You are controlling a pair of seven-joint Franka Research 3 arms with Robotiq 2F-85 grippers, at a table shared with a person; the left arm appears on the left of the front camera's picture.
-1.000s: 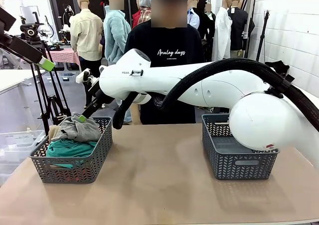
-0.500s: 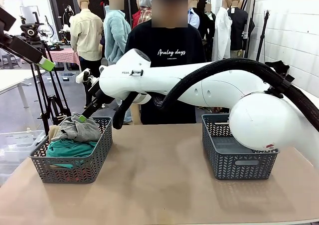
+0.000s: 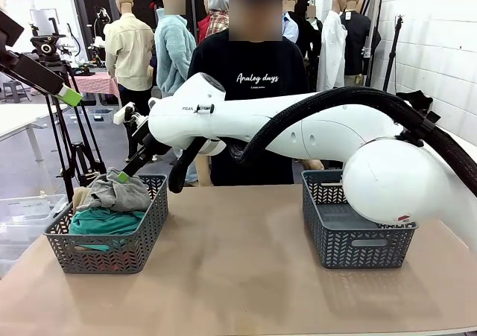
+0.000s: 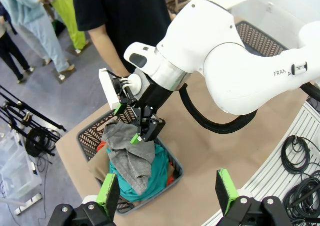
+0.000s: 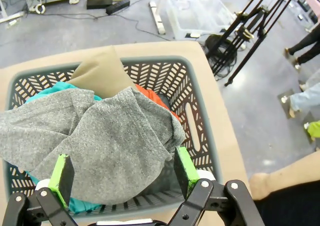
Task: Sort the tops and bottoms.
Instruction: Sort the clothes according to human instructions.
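Right arm point(image 3: 298, 131) across the left basket point(image 3: 112, 250); right basket point(image 3: 350, 243) open above.

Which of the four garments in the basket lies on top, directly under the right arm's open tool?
The grey garment: it is draped over the teal-green, tan-beige and orange-red ones, between the right tool's green pads.

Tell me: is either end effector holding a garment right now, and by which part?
Nothing is held. The right end effector is open over the grey garment; the left end effector is open, high above.
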